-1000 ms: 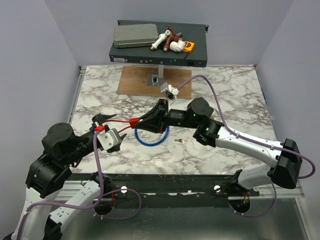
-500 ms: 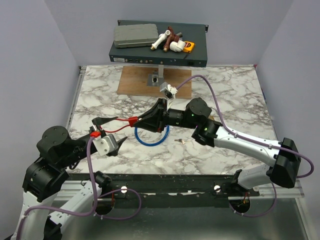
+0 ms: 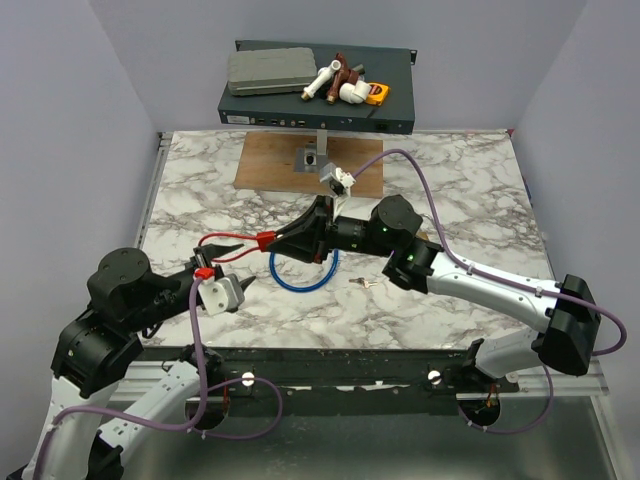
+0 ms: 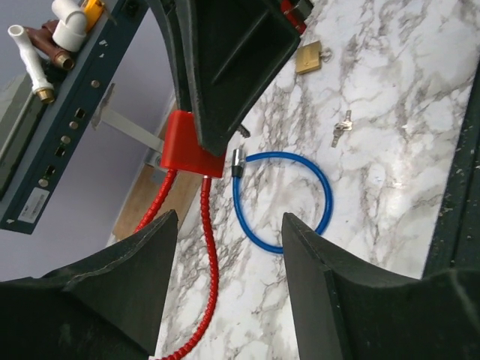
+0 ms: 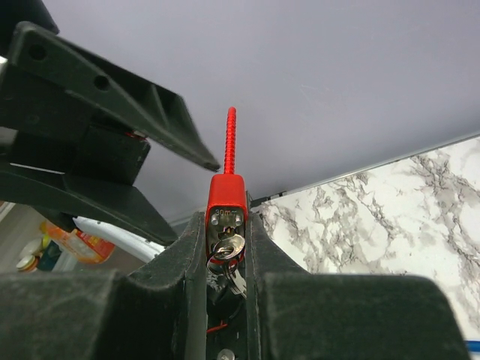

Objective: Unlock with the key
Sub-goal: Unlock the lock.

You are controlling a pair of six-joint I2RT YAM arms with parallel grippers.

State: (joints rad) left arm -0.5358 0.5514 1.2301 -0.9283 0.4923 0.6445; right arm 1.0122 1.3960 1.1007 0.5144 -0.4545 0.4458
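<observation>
Against a lilac wall [image 5: 337, 75], a red lock [image 5: 226, 196] half-hides the key [image 5: 229, 246].

Black joints [image 3: 392, 222], white link shells [image 3: 490, 285], purple cables [image 3: 437, 215], black end effector fingers [image 4: 337, 300]

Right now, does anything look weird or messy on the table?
Nothing is spilled or broken. One odd bit: a small loose key lies alone on the marble table near the blue cable loop, while the right claw holds the red lock with another key already in it.
</observation>
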